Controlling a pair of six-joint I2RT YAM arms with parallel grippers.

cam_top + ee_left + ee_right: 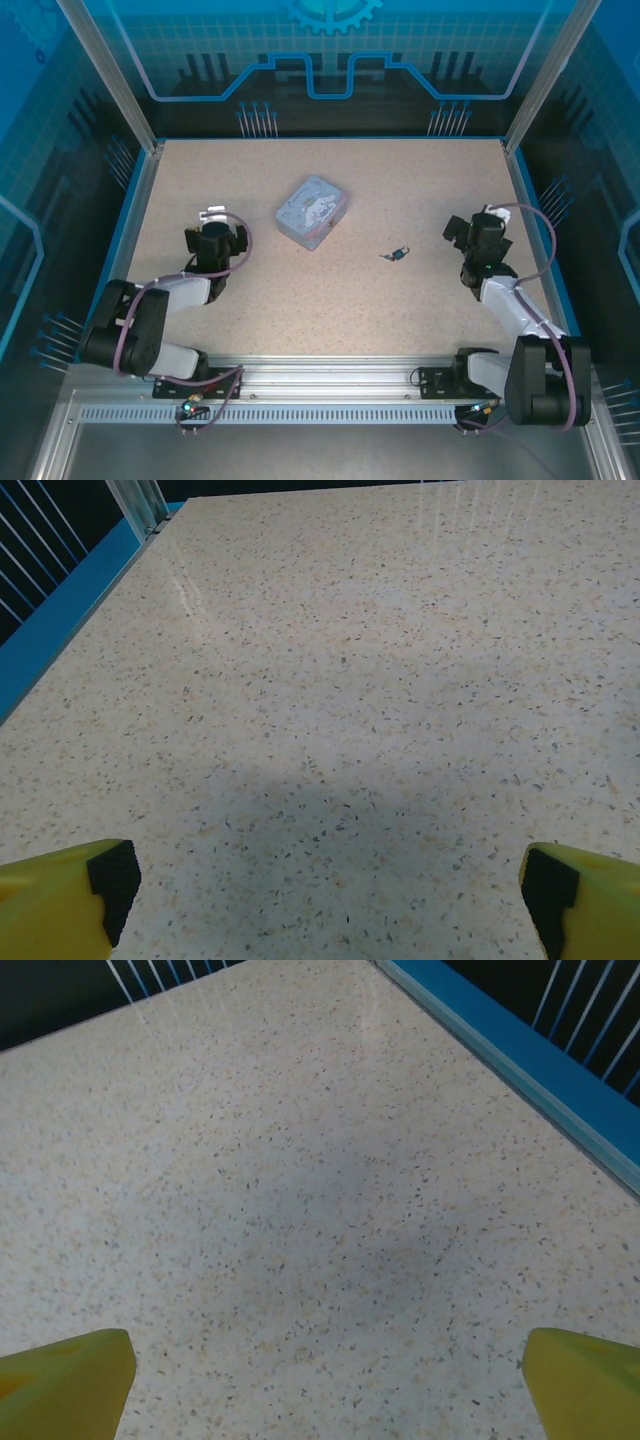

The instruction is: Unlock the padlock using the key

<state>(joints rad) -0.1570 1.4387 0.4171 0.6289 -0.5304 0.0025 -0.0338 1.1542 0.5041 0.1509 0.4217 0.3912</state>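
- the worktop (300,320) is a pale speckled slab with a blue rim along its left, far and right edges.
- the padlock (401,252) lies flat a little right of the worktop's middle, well apart from every edge. it is a tiny dark lump.
- the key (386,256) shows as a thin dark sliver at the padlock's left end. it is too small to tell whether it sits in the lock or just touches it.
- a pale blue tin box (311,212) sits left of the padlock and slightly farther back, turned askew to the worktop's edges, apart from the lock.
- the left gripper (212,214) is near the left edge, level with the tin. its jaws are spread wide with nothing between them, and in the left wrist view its yellow fingertips (60,900) stand at either side over bare worktop.
- the right gripper (495,211) is near the right edge, well apart from the padlock. its jaws also gape with nothing held, and its fingertips (70,1380) frame bare speckled surface beside the blue rim (520,1050).
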